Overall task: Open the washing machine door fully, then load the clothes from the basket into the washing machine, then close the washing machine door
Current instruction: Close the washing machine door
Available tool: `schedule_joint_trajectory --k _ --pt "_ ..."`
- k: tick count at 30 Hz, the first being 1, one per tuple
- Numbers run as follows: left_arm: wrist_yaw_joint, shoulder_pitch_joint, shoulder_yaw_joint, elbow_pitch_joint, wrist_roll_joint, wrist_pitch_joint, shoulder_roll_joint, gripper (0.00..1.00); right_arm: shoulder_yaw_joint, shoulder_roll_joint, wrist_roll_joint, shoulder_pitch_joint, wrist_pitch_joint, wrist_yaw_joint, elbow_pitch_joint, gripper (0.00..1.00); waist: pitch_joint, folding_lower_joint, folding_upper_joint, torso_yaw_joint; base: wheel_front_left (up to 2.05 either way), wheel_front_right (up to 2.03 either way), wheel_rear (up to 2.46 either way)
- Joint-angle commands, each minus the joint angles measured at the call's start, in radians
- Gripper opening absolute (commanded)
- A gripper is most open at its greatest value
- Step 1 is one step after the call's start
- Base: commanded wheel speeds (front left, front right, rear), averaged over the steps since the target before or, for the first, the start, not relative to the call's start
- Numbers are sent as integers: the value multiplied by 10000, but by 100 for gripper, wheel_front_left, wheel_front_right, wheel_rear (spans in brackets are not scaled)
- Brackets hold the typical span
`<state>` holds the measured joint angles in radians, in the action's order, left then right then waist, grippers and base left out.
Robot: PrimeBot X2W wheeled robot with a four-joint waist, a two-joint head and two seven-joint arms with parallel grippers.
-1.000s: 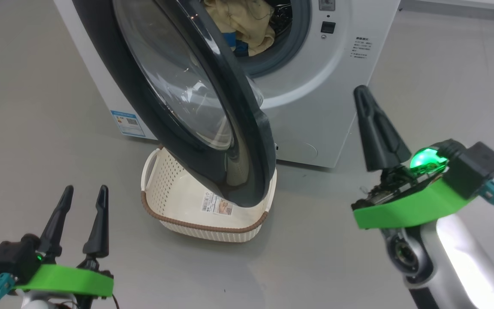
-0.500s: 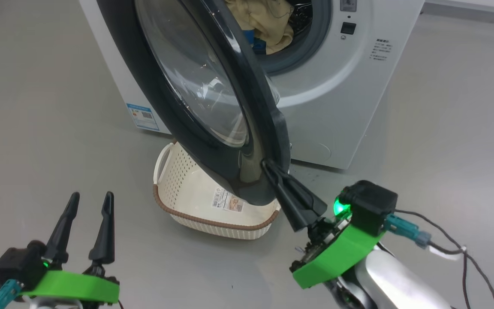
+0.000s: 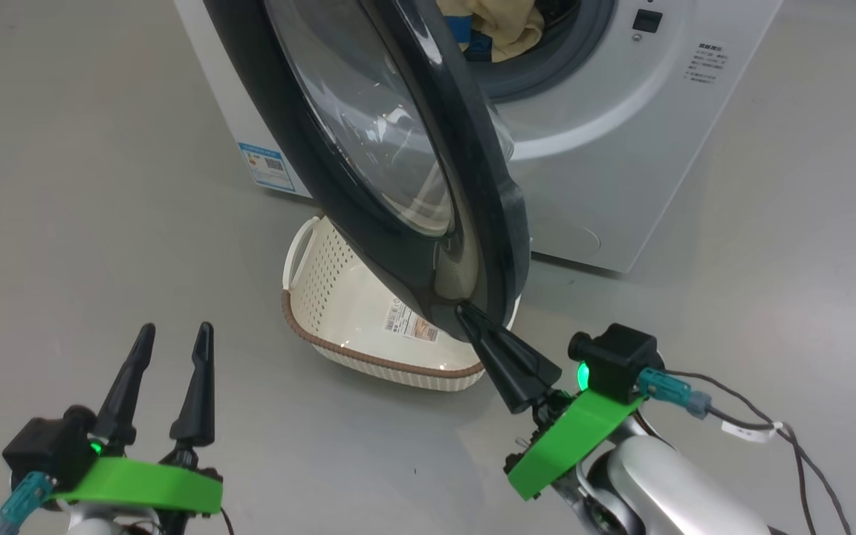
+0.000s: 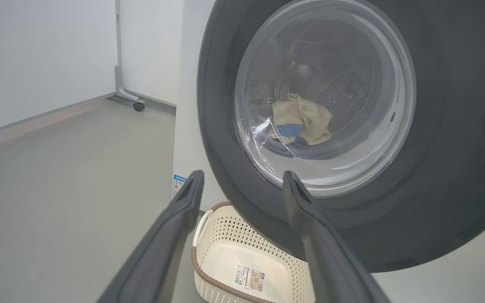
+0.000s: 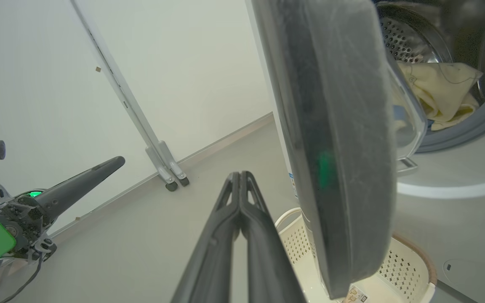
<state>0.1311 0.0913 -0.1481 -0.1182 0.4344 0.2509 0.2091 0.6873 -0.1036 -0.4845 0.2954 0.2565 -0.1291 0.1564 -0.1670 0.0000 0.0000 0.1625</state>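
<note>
The washing machine stands with its black-rimmed door swung partly open, the glass bowl facing me. Pale yellow clothes with blue trim lie in the drum, and the same clothes show through the glass. Under the door sits the cream basket, with nothing in it but its label sticker. My right gripper is shut and holds nothing. Its tip is at the door's lower rim on the outer side; contact is unclear. In the right wrist view the door is edge-on beside my right gripper. My left gripper hangs open at the lower left.
Grey floor lies all around. A white wall with a wheeled metal post stands left of the washing machine. A cable trails from my right wrist. The basket is ahead and to the right of my open left gripper.
My right gripper swung from the washing machine's right side down and left to the door's lower rim, staying shut. The head view has shifted. My left gripper has kept its pose.
</note>
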Motion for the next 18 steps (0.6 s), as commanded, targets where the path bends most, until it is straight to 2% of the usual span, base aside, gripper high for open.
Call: schedule_joint_trajectory --k 1,18 --pt "-4 447 360 243 90 109 138 100 33 144 -78 405 53 -16 -256 0 -43 0 0 26 0 0 0" --pt "-4 872 283 221 173 109 153 100 -1058 331 54 806 53 -16 253 0 -536 0 0 206 0 0 0"
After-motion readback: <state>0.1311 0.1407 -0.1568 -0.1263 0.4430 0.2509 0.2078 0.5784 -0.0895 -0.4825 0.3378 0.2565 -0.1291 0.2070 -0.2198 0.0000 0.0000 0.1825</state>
